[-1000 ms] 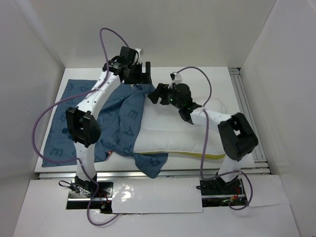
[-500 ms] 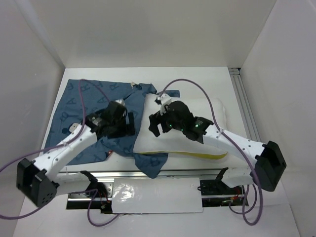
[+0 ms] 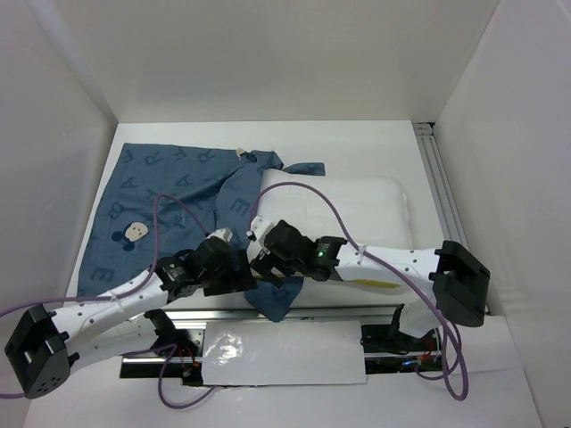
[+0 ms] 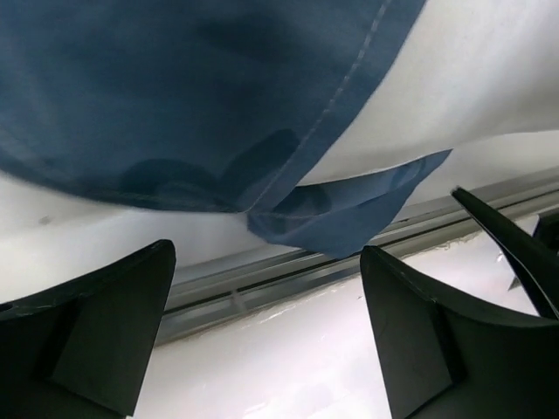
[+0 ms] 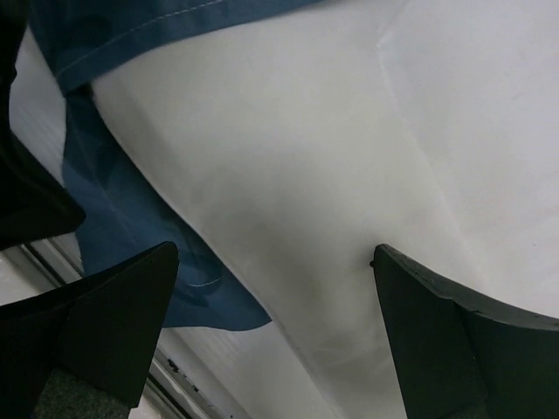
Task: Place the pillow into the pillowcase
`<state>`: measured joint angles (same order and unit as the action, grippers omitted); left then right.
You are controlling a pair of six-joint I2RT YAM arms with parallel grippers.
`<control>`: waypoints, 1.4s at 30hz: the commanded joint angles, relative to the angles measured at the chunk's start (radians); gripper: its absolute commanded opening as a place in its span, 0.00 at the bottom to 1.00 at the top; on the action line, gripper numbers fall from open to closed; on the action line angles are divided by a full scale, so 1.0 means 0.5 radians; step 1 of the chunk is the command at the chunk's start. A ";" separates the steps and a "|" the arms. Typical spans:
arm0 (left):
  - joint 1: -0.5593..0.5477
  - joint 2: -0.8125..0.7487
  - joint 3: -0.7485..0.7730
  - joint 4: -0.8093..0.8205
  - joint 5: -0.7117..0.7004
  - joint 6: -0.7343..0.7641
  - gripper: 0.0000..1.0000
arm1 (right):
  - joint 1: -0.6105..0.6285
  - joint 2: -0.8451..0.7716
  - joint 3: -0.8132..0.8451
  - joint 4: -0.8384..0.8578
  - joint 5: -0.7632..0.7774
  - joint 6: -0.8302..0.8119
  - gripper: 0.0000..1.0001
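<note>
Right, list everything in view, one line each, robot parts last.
pillow: 1, white with a yellow band on its near edge, right-centre of the table, left end under blue fabric
pillowcase: 1, dusty blue with darker letters and a mouse face, spread over the left half, a flap over the near edge
table: 1, white, under everything
metal rails: count unclear, silver, along the table's right and near edges
walls: 3, white, around the table
cables: 2, purple, looping off the arms
arms: 2, white with black joints, reaching in low over the near edge
left gripper: 1, black, open, by the hanging flap
right gripper: 1, black, open, over the pillow's near-left corner
</note>
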<state>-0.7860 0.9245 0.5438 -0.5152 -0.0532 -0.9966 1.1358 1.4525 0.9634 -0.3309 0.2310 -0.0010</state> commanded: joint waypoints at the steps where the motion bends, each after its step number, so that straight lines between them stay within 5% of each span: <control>1: -0.042 0.050 -0.084 0.395 0.060 -0.068 1.00 | -0.029 0.022 0.040 0.045 0.103 -0.053 1.00; 9: -0.042 0.307 -0.158 0.656 0.042 -0.105 0.66 | -0.192 0.157 -0.120 0.386 -0.198 -0.035 0.91; 12: -0.060 0.458 -0.070 0.549 0.002 -0.124 0.30 | -0.192 0.178 -0.120 0.468 -0.241 -0.017 0.62; 13: -0.060 0.485 -0.045 0.518 -0.025 -0.124 0.16 | -0.192 0.139 -0.153 0.572 -0.241 0.002 0.47; 14: -0.081 0.507 -0.017 0.485 -0.047 -0.124 0.00 | -0.192 0.138 -0.175 0.628 -0.217 0.029 0.21; 16: -0.158 0.526 0.057 0.466 -0.096 -0.124 0.00 | -0.192 0.084 -0.175 0.720 -0.159 0.127 0.00; 23: -0.603 0.421 0.314 0.392 -0.151 -0.084 0.00 | -0.075 0.101 0.067 1.085 0.308 0.287 0.00; 30: -0.873 0.636 0.547 0.288 -0.044 -0.016 0.00 | -0.075 0.249 0.353 1.048 0.501 0.526 0.00; 38: -0.892 0.563 0.548 0.365 -0.010 -0.035 0.00 | -0.170 0.209 -0.048 1.207 -0.035 0.824 0.00; 42: -0.892 0.391 0.548 0.423 -0.087 0.021 0.04 | -0.170 0.206 -0.315 1.536 -0.510 0.916 0.15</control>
<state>-1.1679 1.2186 0.7353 -0.5644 -0.1581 -1.1572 1.0294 1.5322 0.8680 0.1429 0.2127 0.3576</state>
